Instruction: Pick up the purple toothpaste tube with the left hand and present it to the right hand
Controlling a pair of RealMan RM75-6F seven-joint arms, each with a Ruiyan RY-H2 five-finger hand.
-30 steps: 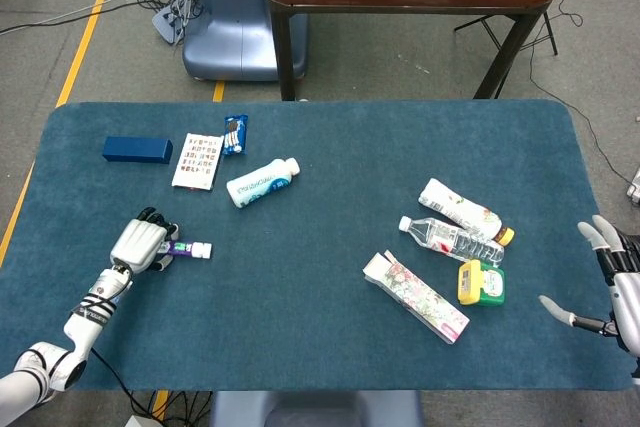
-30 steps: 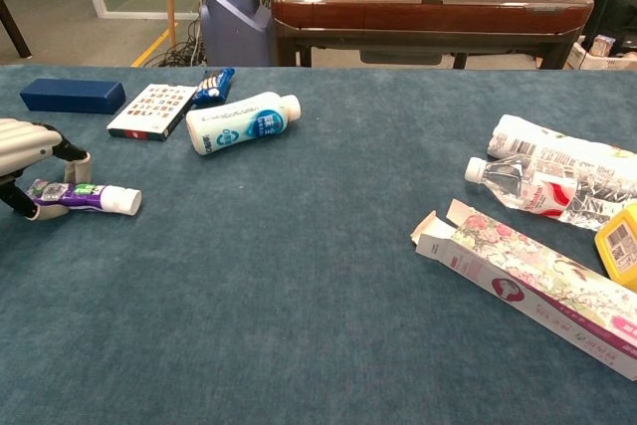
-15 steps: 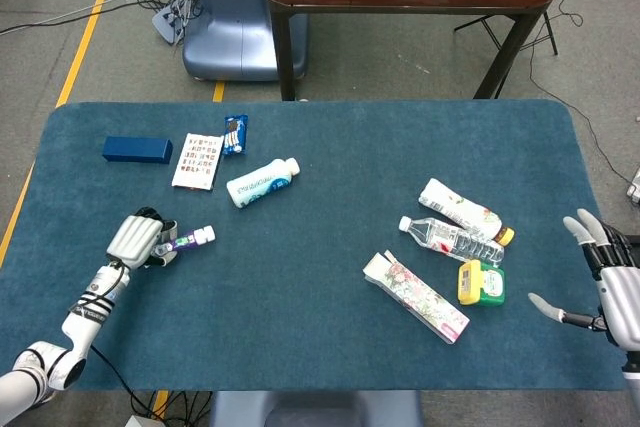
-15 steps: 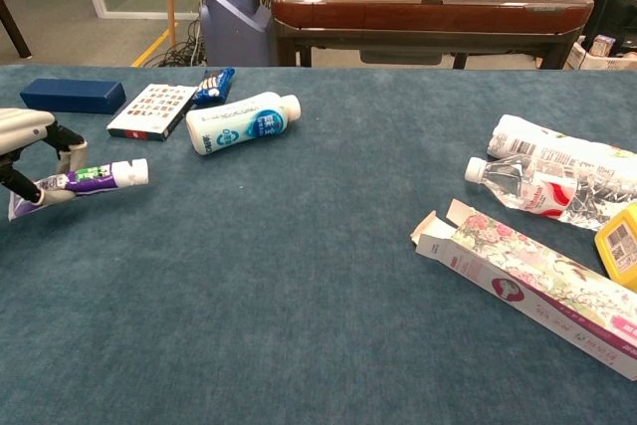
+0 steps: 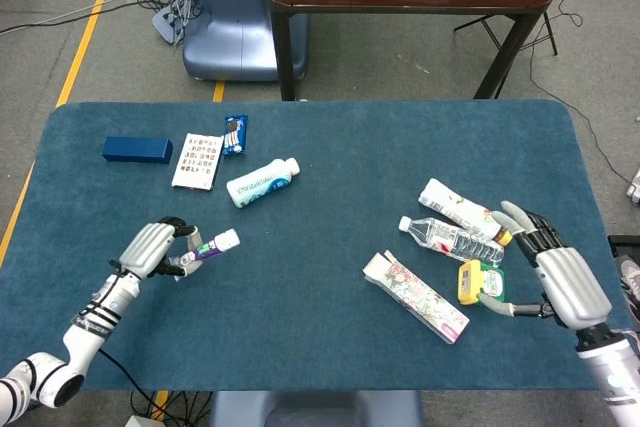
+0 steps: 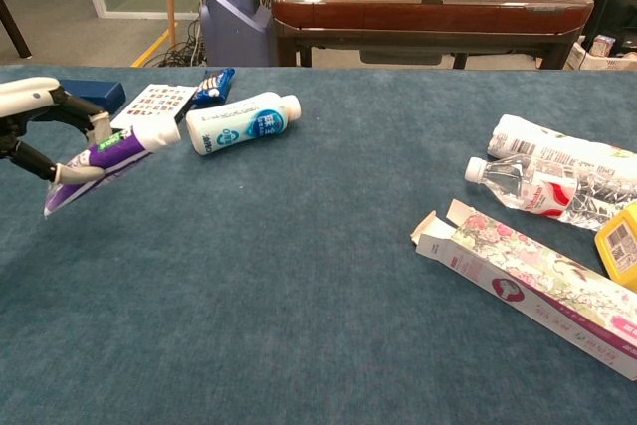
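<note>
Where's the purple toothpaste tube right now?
The purple toothpaste tube is pinched in the left hand, raised off the table at its left side, cap pointing toward the white bottle.

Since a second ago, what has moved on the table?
The left hand has lifted the purple toothpaste tube off the cloth and carried it rightward, cap tilted up. The right hand has come in beside the yellow box. Everything else is unmoved.

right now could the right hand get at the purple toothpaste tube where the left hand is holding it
Probably not yet. The left hand holds the purple toothpaste tube lifted over the table's left side, while the right hand is open far across by the yellow container. The floral box and the water bottle lie on the blue cloth between them, so distance may not be the only obstacle.
</note>
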